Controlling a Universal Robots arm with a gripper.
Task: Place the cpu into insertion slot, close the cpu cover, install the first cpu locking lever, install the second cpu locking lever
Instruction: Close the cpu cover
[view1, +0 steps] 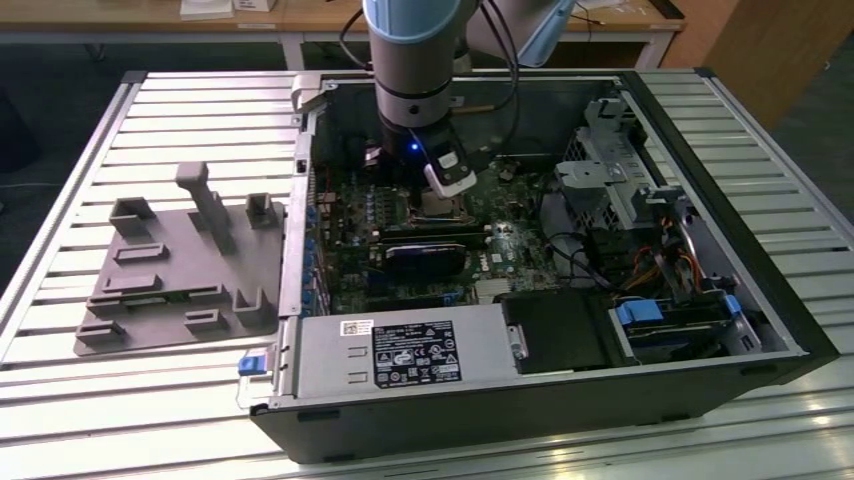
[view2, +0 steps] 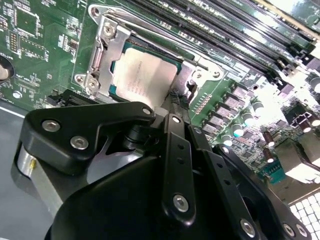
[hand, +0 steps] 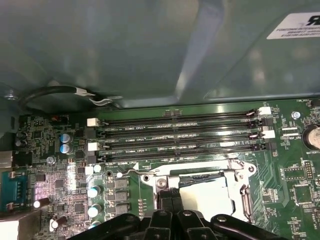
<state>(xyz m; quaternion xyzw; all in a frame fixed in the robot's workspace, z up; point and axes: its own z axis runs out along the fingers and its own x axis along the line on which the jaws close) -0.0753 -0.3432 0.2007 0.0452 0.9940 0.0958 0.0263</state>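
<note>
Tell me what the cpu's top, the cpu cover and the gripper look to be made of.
cpu: metal top in a dull, pale silver with a soft sheen and faint markings.
cpu cover: bright stamped sheet metal, probably steel, since it glints and has bent edges.
gripper: matte black links with silver screw heads. It could be plastic or coated metal, and the look leaves that open.
</note>
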